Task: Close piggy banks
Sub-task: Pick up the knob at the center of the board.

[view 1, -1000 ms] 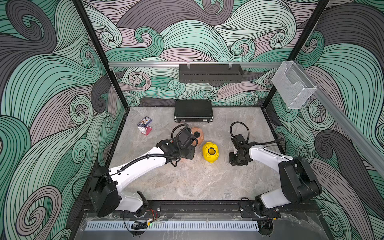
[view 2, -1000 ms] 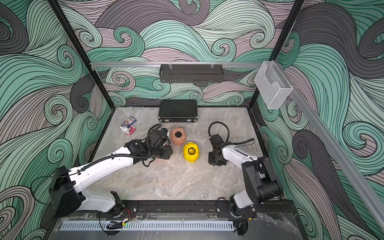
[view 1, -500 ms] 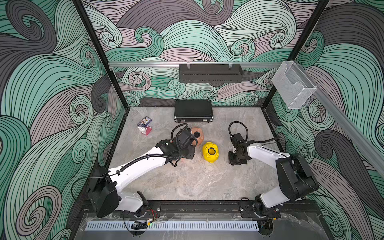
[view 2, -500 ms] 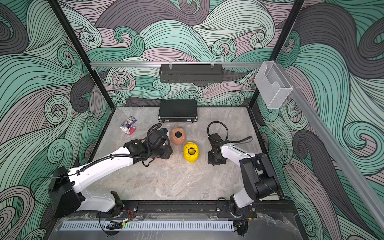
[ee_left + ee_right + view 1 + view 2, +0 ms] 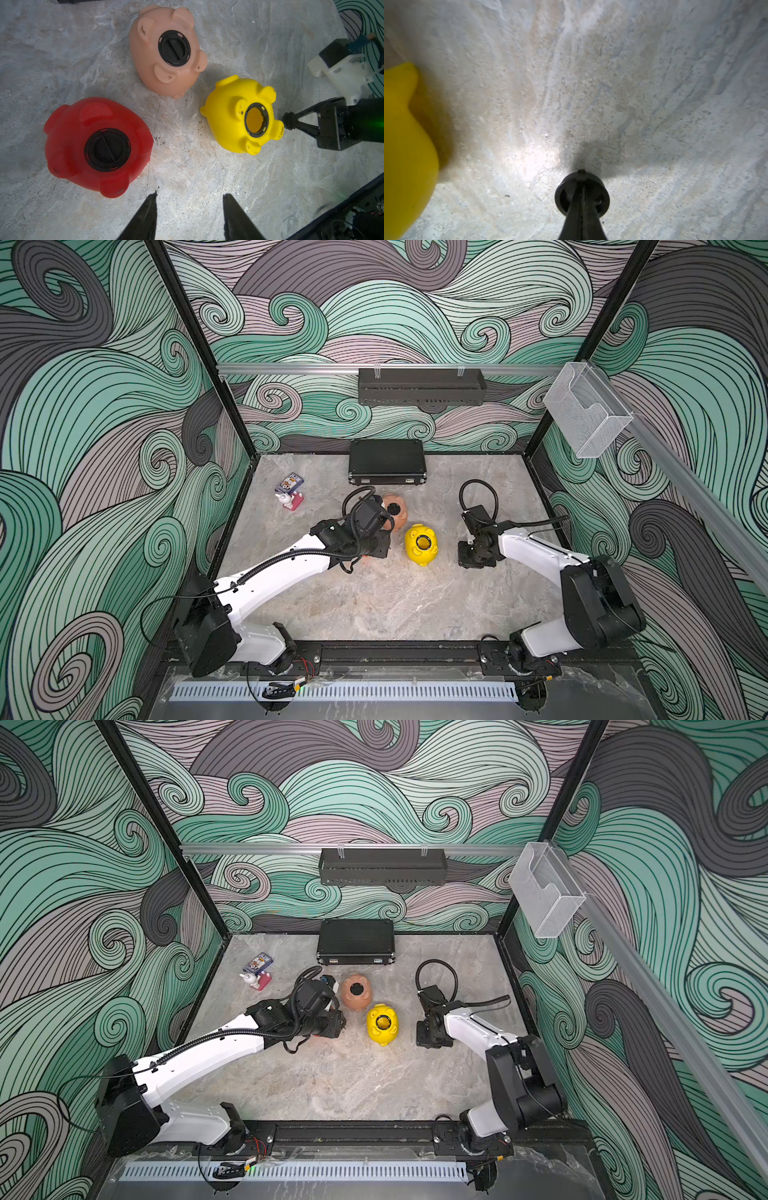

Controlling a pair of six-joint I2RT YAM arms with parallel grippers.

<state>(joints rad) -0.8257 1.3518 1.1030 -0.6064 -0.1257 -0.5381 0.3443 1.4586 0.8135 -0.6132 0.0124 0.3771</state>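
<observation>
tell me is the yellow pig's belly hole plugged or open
Open: the yellow pig's belly hole shows bare yellow inside, nothing seated in it.

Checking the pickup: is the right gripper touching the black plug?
Touching. The right wrist view shows the right gripper shut on the black plug, pinching its middle ridge.

Case (image 5: 386, 460) behind piggy banks (image 5: 422, 556)

Right wrist view crops the blurred yellow piggy bank (image 5: 403, 149).
</observation>
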